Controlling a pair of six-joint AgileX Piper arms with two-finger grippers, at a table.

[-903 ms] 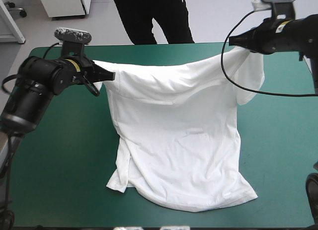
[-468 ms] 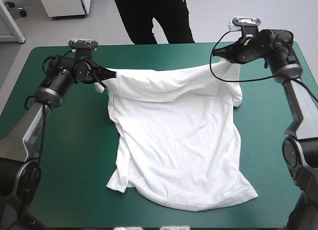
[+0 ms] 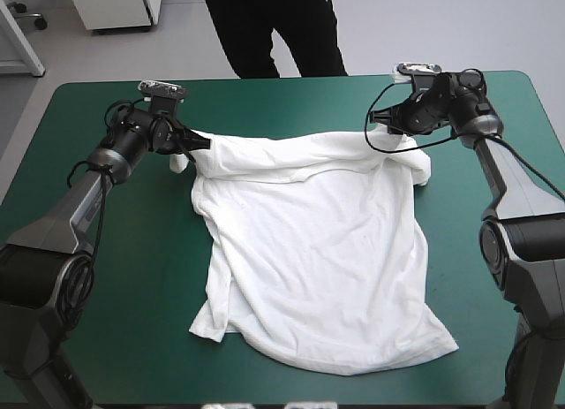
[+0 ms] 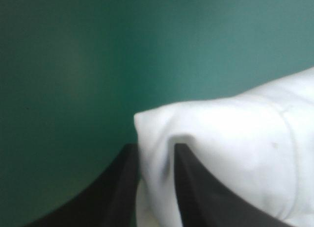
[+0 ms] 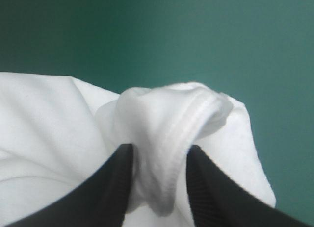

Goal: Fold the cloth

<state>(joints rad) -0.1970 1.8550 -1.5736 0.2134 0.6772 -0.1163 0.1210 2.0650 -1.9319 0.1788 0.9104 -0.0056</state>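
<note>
I have the white T-shirt (image 3: 318, 259) lying mostly flat in the middle of the teal-green cover (image 3: 106, 285), with its near hem towards the near edge and its far end slack between my two arms by the far edge. My left gripper (image 3: 201, 144) is opening around the shirt's far-left corner. My right gripper (image 3: 381, 124) is opening the same way around a bunched, hemmed fold at the far-right corner, where a sleeve droops just beside it.
</note>
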